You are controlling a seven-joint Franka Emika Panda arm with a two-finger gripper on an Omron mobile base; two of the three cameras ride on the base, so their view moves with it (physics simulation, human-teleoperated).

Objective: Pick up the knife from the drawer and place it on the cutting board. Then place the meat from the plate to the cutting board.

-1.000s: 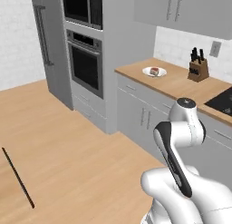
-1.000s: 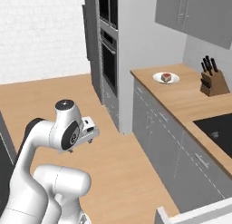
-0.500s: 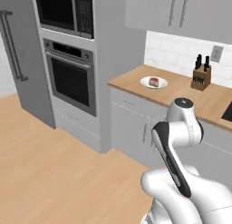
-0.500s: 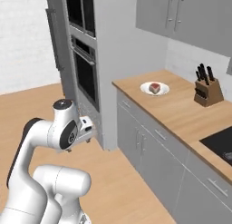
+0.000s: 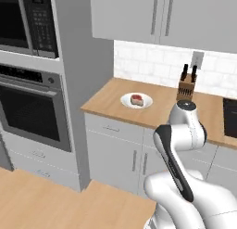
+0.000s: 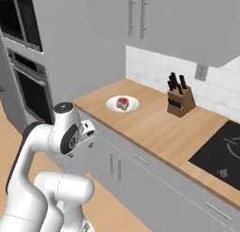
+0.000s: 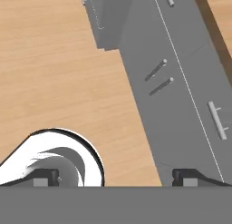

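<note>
**Arm folded in front of the counter, fingers spread, nothing held**

The meat (image 5: 137,99) lies on the plate (image 5: 126,102) near the left end of the wooden counter (image 5: 106,97), about midway between its front edge and the wall. In the right base view the same meat (image 6: 122,102) sits at the middle of the plate (image 6: 133,104), well to the left of the knife block (image 6: 180,101), which stands farther back toward the tiled wall with black handles sticking up. The block (image 5: 185,88) also shows in the left base view, just beyond the arm's top joint. A black cooktop (image 6: 220,152) is set into the counter at the right

To the left of the counter rises a tall grey column with a built-in oven (image 5: 31,113) and a microwave (image 5: 25,19) above it. Grey cabinet fronts (image 7: 174,78) with bar handles run below the counter, all closed

The gripper (image 7: 115,177) points down at the wooden floor (image 7: 59,78) beside the cabinet fronts; its fingertips (image 7: 185,177) stand wide apart with nothing between them
</note>
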